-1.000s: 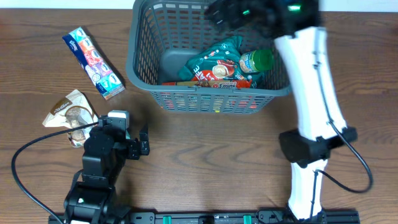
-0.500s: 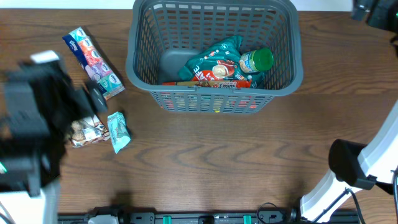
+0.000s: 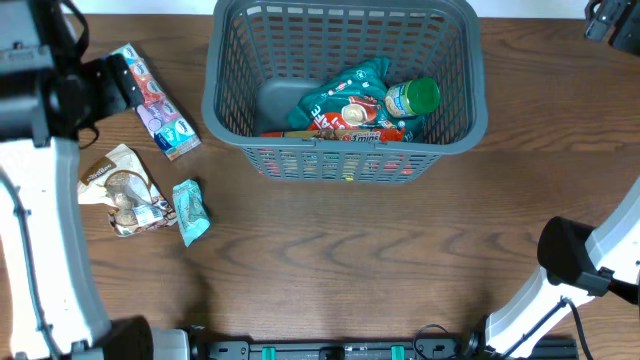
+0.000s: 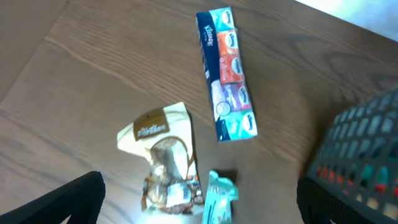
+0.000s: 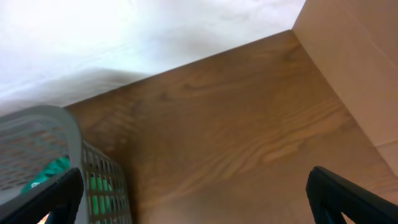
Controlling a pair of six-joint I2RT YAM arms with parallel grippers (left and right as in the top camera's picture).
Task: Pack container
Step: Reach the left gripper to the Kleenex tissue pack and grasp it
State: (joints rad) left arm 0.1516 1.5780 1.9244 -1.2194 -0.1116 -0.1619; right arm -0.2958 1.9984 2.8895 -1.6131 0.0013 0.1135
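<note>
The dark grey slotted basket (image 3: 345, 150) stands at the back middle of the table. It holds a teal packet (image 3: 345, 95), a jar with a green lid (image 3: 412, 98) and a red packet (image 3: 345, 132). My left gripper (image 3: 98, 85) is open and empty, high over the far left. In the left wrist view (image 4: 199, 202) it is above a tissue pack (image 4: 226, 74), a brown-and-white packet (image 4: 163, 158) and a small teal packet (image 4: 219, 200). My right gripper (image 3: 612, 20) is open and empty at the back right corner, and its view (image 5: 193, 199) shows the basket's corner (image 5: 68, 149).
On the table left of the basket lie the tissue pack (image 3: 150, 88), the brown-and-white packet (image 3: 118, 188) and the small teal packet (image 3: 190, 210). The basket's edge (image 4: 367, 149) shows at the right of the left wrist view. A light wooden wall (image 5: 360, 68) stands at the right.
My left arm has risen from low over the packets to the far left, leaving the small teal packet bare on the table. My right arm has swung from over the basket to the back right corner.
</note>
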